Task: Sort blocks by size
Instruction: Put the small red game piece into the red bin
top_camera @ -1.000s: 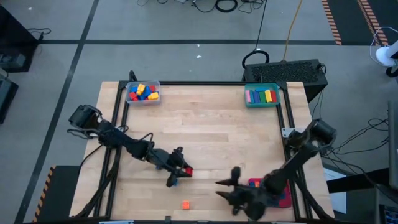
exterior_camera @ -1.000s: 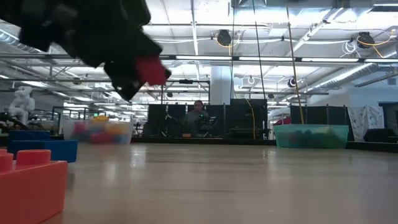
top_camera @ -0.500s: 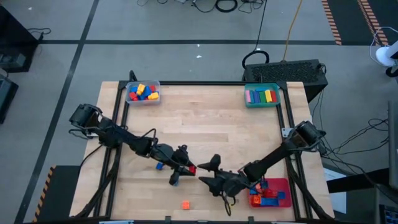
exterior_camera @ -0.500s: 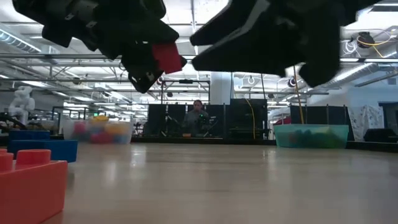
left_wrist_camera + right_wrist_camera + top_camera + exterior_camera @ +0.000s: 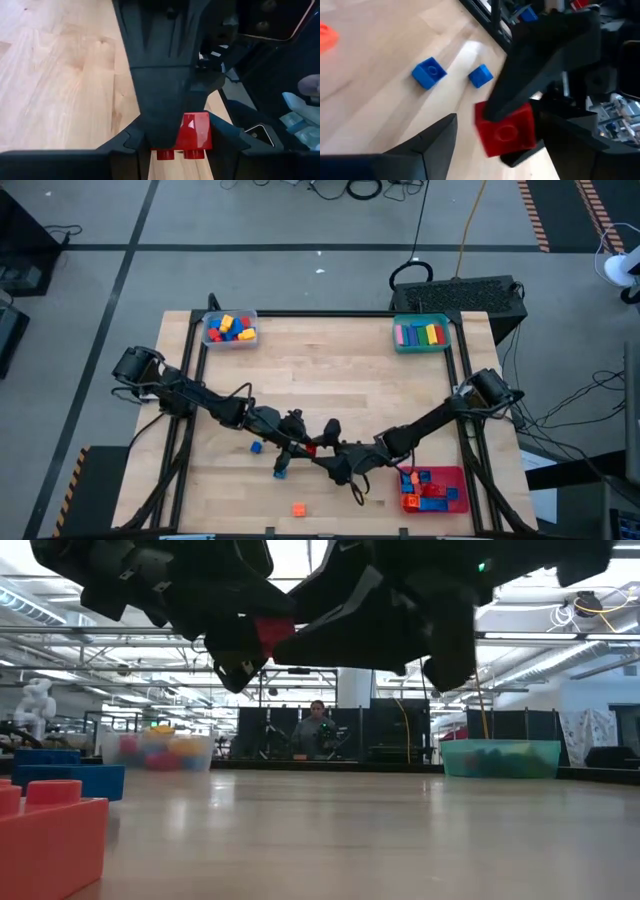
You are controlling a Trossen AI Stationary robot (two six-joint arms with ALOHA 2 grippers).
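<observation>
High view: my left gripper [image 5: 303,448] holds a red block [image 5: 311,450] above the table [image 5: 340,380], near centre. My right gripper [image 5: 334,450] sits just right of it, jaws wide around the block, nothing gripped.

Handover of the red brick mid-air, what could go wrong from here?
1. The left gripper holds the red brick above the table; the open right gripper may close off-centre and drop it.
2. The arms nearly meet; fingers may collide.
3. A dropped brick could scatter the loose blue blocks below.
</observation>
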